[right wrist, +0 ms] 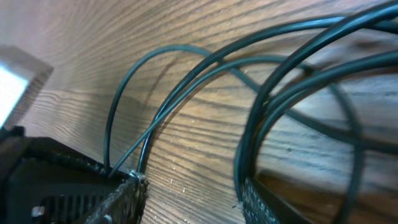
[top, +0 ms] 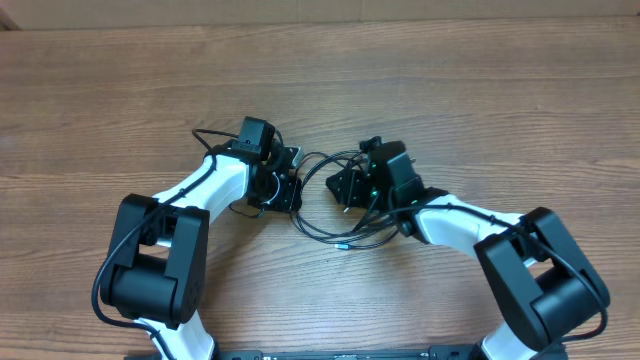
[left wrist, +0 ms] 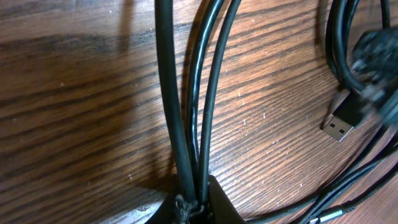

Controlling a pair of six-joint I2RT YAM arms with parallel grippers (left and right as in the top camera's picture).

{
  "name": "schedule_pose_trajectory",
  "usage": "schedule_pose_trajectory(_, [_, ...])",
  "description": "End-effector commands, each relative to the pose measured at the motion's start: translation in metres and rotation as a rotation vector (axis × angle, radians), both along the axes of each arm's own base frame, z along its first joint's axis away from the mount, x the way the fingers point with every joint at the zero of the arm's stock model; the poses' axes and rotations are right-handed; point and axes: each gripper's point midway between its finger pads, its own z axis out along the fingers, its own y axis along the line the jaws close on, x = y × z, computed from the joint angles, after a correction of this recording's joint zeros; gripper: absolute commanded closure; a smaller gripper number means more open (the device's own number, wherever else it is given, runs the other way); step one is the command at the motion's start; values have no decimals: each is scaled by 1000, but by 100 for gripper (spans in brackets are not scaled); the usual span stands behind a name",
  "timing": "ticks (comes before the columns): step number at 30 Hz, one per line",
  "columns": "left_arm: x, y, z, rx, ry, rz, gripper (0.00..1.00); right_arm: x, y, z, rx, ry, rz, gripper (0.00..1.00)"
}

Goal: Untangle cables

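The thin black cables (top: 318,222) lie in tangled loops on the wooden table between my two grippers. My left gripper (top: 287,185) is shut on several cable strands (left wrist: 189,112), which run up from its jaws (left wrist: 194,202). A USB plug (left wrist: 341,122) lies on the wood to the right. My right gripper (top: 350,186) is open. In the right wrist view its fingers (right wrist: 189,196) stand apart with bare wood between them; cable strands (right wrist: 261,118) run along the inner face of the right finger, and thinner strands (right wrist: 149,130) arc over the left finger.
The wooden table (top: 480,90) stretches around the tangle. A small light plug tip (top: 343,243) lies at the near edge of the loops. Both arm bases stand at the front edge, with thicker arm wires along the left arm (top: 205,150).
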Motion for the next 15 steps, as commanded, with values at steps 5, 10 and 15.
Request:
schedule_pose_trajectory(5, [-9,3,-15,33,25,-29,91,29,-15,8,-117,-126,-134,52])
schedule_pose_trajectory(10, [-9,3,-15,33,24,-29,91,31,-16,9,-122,-138,-144,52])
schedule_pose_trajectory(15, [-9,3,-15,34,24,-29,91,30,-13,8,-128,-139,-141,52])
